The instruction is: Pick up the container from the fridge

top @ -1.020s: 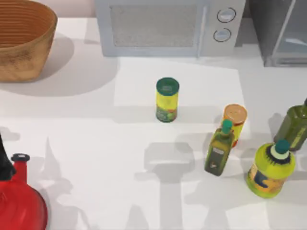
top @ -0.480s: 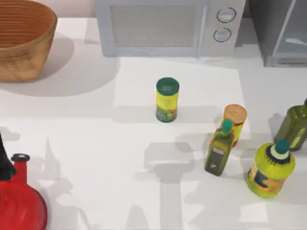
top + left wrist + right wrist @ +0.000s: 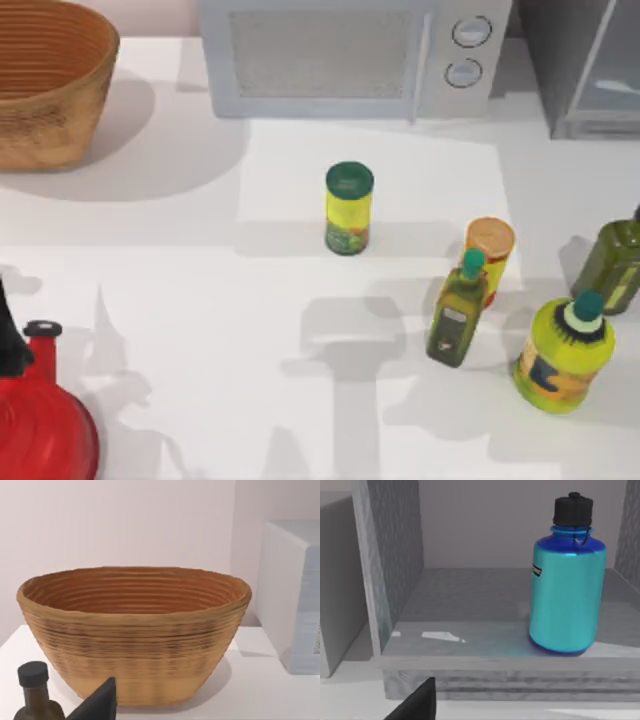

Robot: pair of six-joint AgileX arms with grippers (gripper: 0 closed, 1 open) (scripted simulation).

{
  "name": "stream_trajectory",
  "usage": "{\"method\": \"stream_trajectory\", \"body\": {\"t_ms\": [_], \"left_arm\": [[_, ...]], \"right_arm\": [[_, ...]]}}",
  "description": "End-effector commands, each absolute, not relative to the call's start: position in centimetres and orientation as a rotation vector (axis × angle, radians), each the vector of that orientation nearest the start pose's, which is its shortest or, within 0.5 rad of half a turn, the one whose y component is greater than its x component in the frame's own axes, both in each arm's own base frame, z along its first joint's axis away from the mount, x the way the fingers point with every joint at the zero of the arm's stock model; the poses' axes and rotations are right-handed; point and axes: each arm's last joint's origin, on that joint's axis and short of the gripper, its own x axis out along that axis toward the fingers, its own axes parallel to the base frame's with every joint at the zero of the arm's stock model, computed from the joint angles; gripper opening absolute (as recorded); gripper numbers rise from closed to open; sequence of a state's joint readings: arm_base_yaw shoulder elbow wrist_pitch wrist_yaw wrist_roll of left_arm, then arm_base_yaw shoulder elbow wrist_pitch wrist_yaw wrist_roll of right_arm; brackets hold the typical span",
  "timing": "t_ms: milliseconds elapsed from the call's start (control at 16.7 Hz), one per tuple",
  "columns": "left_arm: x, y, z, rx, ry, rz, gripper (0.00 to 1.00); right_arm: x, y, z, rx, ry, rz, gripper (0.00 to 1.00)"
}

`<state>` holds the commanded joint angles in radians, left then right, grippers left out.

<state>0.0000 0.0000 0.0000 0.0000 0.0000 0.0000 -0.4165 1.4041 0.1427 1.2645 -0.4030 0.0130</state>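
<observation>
Right gripper (image 3: 415, 705): one dark fingertip shows at the near edge of the right wrist view, short of the fridge sill; whether the jaws stand apart or together cannot be told.

Fridge (image 3: 395, 570): grey box at the table's far right corner in the top view, door open. Its floor lies bare ahead of the wrist camera, with grey side walls either hand.

Container (image 3: 567, 587): teal body, blue shoulders, black cap. Stands upright on the fridge floor just inside the sill, well apart from the near-side wall and closer to the opposite one. It touches nothing but the floor.

Step in hand, judged: approach for the grasp. Swing the gripper across until the body sits between the fingers, enter level over the sill, and close on the teal body below the shoulders, not the cap. Keep clear of the wall beside it.

Left gripper (image 3: 97, 705): parked at the table's left, facing the woven basket (image 3: 135, 630), probably idle; jaw state cannot be told.
</observation>
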Motion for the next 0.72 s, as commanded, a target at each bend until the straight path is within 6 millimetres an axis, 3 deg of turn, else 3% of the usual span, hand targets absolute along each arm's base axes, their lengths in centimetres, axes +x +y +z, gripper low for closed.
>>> {"method": "stream_trajectory", "body": {"t_ms": [360,720], "left_arm": [[10.6,-0.1,16.0,0.0,0.0,0.0,1.0],[10.6,-0.1,16.0,0.0,0.0,0.0,1.0]], "right_arm": [[20.4,-9.8,11.5,0.002,0.004,0.0,1.0],[20.5,-10.2,11.0,0.0,0.0,0.0,1.0]]}}
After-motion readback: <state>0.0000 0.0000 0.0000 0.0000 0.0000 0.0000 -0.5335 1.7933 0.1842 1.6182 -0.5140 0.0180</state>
